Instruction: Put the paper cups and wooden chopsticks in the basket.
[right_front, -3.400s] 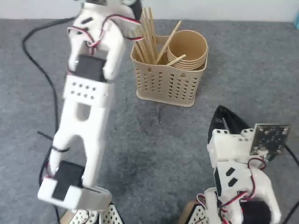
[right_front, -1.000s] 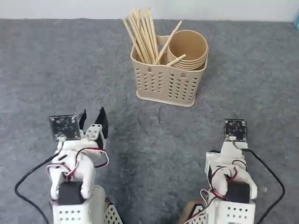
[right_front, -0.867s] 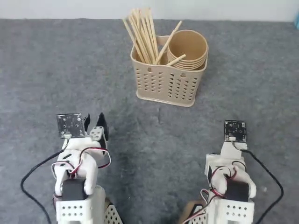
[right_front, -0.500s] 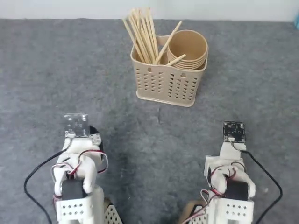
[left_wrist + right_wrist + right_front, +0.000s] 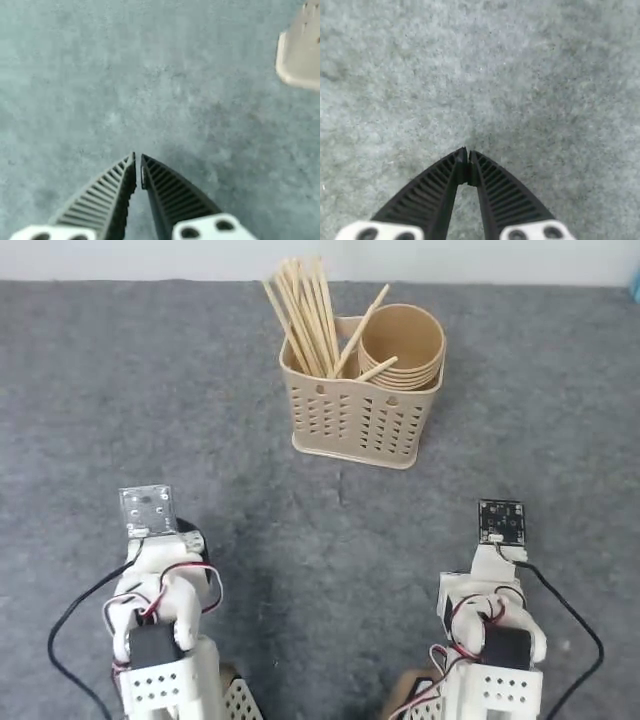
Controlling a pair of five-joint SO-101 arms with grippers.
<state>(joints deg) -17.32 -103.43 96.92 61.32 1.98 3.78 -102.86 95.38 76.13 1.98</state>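
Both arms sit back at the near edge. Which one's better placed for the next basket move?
Right, marginally: the basket sits nearer its side. The left pincer and right pincer are both shut and empty, and the paper cups and chopsticks are already in it.

Grey carpeted table, beige basket near its far edge.

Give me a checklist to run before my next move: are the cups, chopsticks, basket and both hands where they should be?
1. Paper cups inside the basket: ok, stacked.
2. Wooden chopsticks in the basket: ok, leaning beside the cups.
3. Basket upright on the grey mat: ok.
4. Left hand empty: ok, shut on nothing.
5. Right hand empty: ok, shut on nothing.
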